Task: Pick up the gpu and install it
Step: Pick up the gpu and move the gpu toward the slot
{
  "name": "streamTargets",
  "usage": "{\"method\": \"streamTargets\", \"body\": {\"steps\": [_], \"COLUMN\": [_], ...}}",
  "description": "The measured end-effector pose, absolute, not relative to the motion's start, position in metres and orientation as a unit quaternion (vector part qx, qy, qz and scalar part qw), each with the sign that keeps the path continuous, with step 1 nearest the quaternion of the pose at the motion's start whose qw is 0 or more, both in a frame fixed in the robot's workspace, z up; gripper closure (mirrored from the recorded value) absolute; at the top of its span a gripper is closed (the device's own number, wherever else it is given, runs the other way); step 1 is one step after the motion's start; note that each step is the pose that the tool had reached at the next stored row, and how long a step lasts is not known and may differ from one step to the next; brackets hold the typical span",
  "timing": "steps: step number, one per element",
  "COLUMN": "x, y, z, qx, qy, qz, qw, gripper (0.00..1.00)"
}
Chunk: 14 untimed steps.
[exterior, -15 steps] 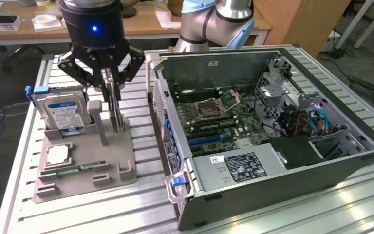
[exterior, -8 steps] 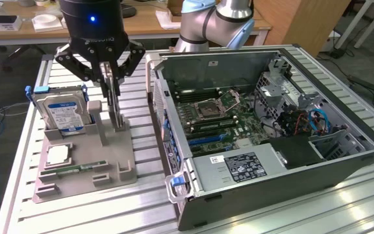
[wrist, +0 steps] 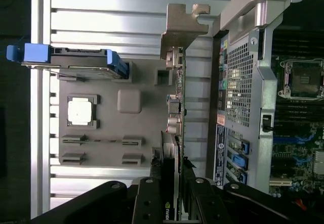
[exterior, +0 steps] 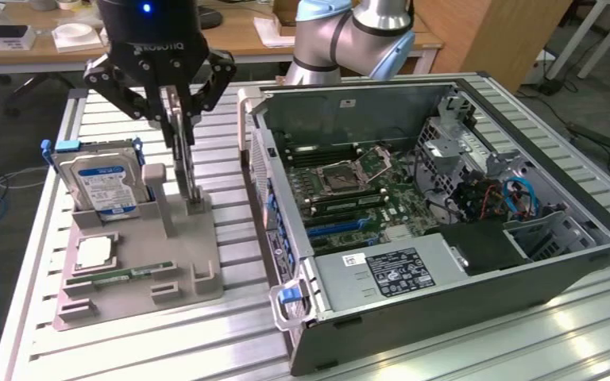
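Pinching the gpu (exterior: 190, 175) with the gripper (exterior: 181, 131) here, fingers closing narrow on both flat faces near the top edge. Standing it upright on edge along the side of the grey tray (exterior: 194, 266) nearest the computer case (exterior: 358, 103), pale metal bracket (wrist: 183, 24) pointing away from the gripper. Bottom end sitting down at the tray's slot posts, and not being able to tell if it's touching or just clear. Getting pretty tight on the case side, with the outer wall running just beside the card and only a thin strip of slatted table (exterior: 125, 349) between tray and case. Looking roomy over the case though, side panel off and the opening facing up. Tray also holding a hard drive (exterior: 98, 181) standing upright, a chip (exterior: 93, 252) lying flat in its square pocket, and a memory stick (exterior: 125, 275) lying across its small holders. Case holding the motherboard (exterior: 353, 186) on its floor and a power supply (exterior: 390, 270) at the near end.
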State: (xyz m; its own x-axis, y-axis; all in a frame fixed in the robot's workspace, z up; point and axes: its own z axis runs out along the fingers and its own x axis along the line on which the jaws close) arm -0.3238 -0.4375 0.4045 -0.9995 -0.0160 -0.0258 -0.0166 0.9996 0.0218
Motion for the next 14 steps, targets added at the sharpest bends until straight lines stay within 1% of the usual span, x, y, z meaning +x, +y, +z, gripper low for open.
{"method": "streamTargets", "body": {"steps": [3,9,14], "x": [-0.324,-0.323,-0.307], "y": [-0.438,-0.437,-0.438], "z": [0.410,0.410,0.410], "qx": [-0.008,-0.008,-0.008], "qy": [1.000,1.000,1.000], "qz": [0.011,0.011,0.011], "qw": [0.013,0.013,0.013], "gripper": [0.74,0.74,0.74]}}
